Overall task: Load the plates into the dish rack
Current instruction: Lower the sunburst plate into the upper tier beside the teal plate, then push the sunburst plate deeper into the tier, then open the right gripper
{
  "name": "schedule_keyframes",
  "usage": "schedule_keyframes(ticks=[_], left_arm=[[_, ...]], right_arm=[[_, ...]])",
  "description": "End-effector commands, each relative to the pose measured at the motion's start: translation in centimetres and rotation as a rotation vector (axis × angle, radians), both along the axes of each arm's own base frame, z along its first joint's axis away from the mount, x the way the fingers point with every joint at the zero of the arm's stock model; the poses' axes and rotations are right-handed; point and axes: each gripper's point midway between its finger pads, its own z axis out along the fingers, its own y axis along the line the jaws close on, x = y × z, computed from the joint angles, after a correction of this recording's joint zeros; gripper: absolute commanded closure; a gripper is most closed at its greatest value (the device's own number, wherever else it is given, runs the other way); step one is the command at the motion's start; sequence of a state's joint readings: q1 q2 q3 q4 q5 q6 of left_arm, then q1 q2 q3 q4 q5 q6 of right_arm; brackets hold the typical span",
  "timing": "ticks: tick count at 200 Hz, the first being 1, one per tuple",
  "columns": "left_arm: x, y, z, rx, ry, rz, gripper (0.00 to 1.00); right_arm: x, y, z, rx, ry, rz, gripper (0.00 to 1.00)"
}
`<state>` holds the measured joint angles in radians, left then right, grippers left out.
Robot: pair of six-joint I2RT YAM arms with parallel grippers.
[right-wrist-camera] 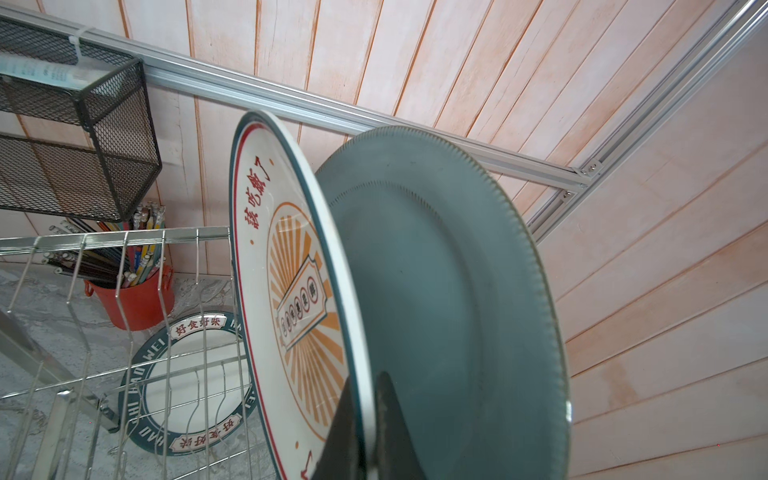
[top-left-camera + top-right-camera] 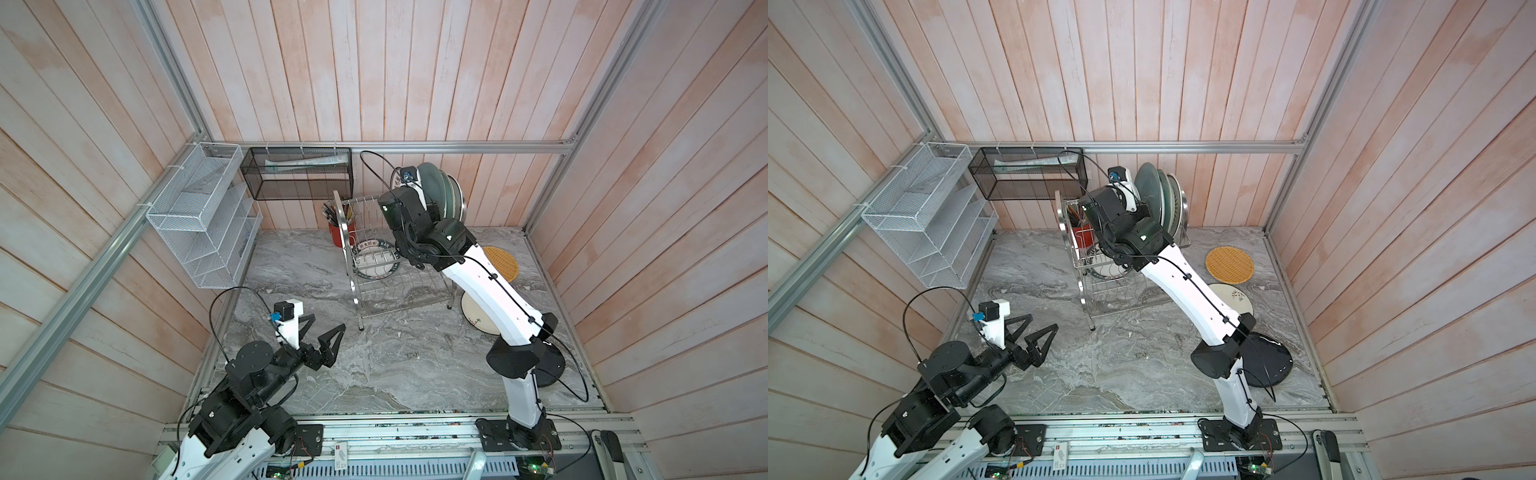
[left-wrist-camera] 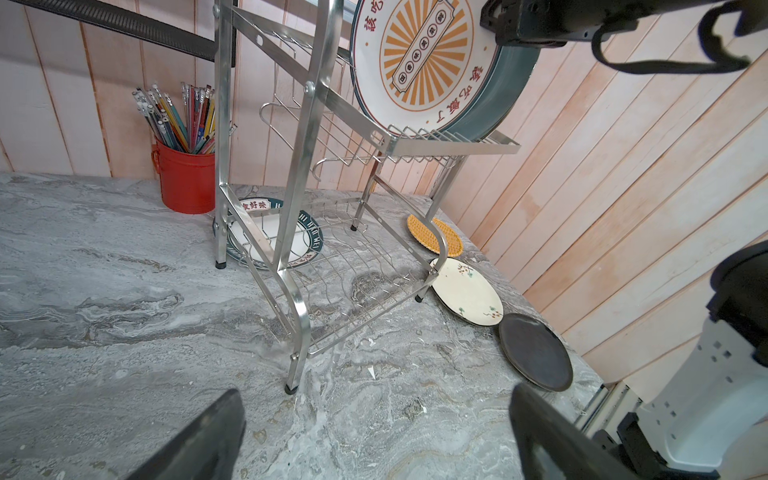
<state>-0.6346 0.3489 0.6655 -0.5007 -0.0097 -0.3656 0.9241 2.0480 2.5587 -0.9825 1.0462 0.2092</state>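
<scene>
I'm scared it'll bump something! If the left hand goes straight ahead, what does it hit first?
Probably the near leg of the dish rack. The open left hand points toward it, though depth is unclear.

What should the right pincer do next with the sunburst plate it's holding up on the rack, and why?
Probably open the right pincer and let go. It is shut on the rim of the sunburst plate, which stands upright beside the blue-grey plate. In the left wrist view its lower edge seems to sit in the top-tier wires of the dish rack.
</scene>
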Motion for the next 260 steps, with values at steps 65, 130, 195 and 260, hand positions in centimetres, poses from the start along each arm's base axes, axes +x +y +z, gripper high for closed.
schedule_keyframes(ticks=[65, 130, 195, 260], left_arm=[[0.3, -0.3, -0.3, 0.013, -0.003, -0.012, 0.00], [0.4, -0.6, -0.6, 0.019, 0.005, -0.022, 0.00], [0.5, -0.7, -0.8, 0.025, 0.016, -0.021, 0.00], [0.7, -0.8, -1.0, 0.030, 0.024, -0.019, 0.00]], right_arm=[[-1.3, 2.2, -1.0, 0.067, 0.024, 0.047, 1.00], [-2.2, 2.7, -3.2, 0.054, 0.074, 0.051, 1.00], [-1.9, 1.6, -3.6, 0.082, 0.102, 0.067, 0.98], [-0.9, 1.4, -3.1, 0.103, 0.118, 0.116, 0.86]])
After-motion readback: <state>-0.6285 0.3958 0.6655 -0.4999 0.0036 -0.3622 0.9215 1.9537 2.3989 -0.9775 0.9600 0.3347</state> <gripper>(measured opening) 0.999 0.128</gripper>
